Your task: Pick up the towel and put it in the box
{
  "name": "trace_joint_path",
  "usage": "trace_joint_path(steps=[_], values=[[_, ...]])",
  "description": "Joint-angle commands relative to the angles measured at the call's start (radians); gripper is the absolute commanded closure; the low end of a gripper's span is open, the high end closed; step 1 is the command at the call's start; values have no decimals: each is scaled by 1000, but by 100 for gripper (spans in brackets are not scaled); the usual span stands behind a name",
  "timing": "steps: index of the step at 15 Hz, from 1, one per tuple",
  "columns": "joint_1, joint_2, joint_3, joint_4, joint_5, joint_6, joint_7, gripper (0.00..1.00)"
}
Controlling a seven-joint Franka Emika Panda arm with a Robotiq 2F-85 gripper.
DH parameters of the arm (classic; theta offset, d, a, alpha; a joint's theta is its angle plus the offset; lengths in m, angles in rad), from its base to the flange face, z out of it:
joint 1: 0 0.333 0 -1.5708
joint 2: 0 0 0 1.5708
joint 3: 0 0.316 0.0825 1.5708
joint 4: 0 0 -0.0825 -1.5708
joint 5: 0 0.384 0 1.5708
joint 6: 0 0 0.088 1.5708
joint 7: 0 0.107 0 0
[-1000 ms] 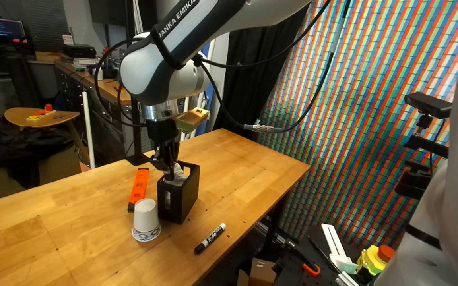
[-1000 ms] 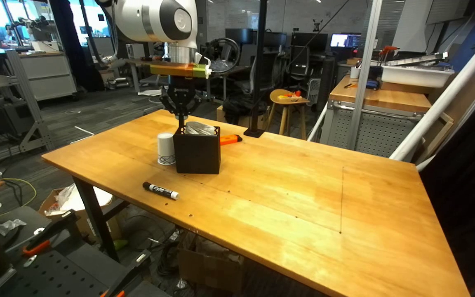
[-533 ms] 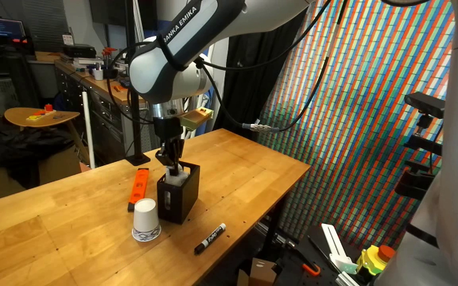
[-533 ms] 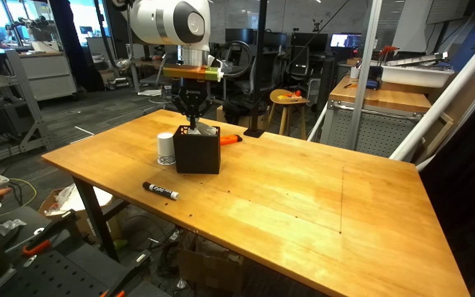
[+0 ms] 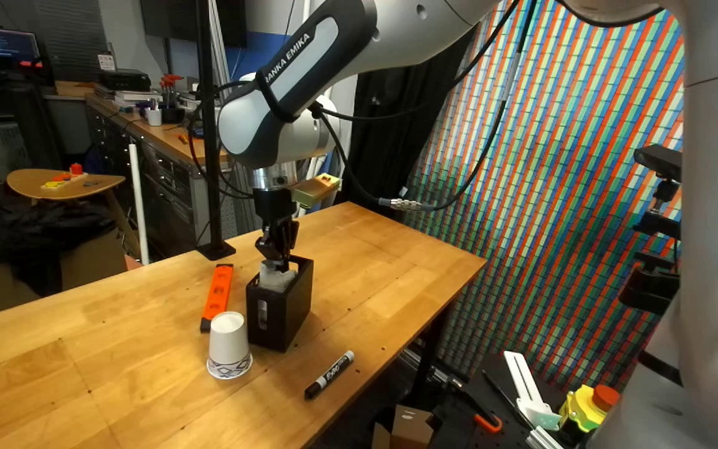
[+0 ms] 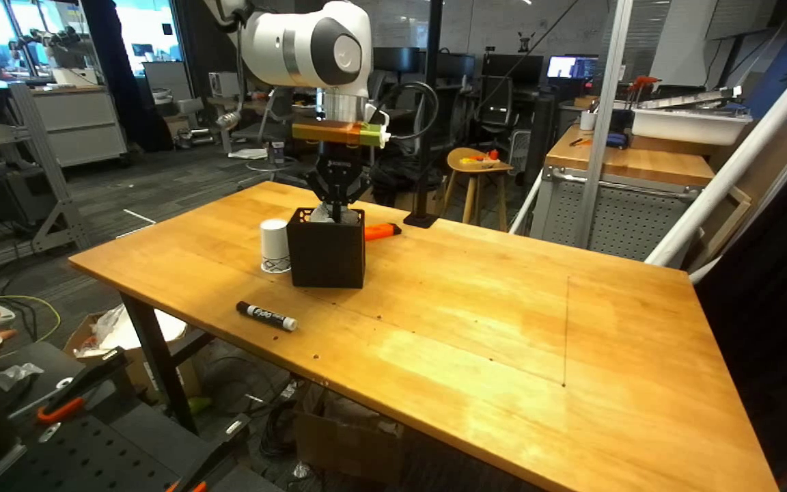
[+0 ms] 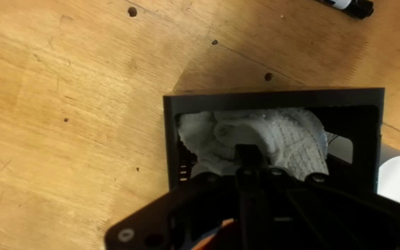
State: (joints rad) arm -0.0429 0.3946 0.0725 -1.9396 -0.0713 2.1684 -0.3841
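The towel lies bunched inside the black box, its top folds about level with the rim or slightly above it, so the task looks nearly finished and the main danger is undoing it. The gripper has its 2 fingers brought together with no gap showing, their tips down at the cloth; this reads as a tamping step rather than a carry, though whether a thin fold is pinched between them cannot be told. If a fold is caught there, raising the arm could drag the towel out again. Pressing deeper at 1 spot might make the opposite side puff over the edge, since soft cloth tends to spring up. Sideways travel brings another hazard: the fingers could strike a wall, and the box, probably light, could slide or tip on the table. The upturned white cup stands just beside it, contact unclear, and would likely be toppled; the orange level is near too.
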Motion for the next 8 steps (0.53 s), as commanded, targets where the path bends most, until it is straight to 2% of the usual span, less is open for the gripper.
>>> trace_joint_path(steps=[1, 8], values=[[-17, 29, -7, 40, 18, -24, -22, 99], [-31, 39, -6, 43, 22, -22, -19, 99]])
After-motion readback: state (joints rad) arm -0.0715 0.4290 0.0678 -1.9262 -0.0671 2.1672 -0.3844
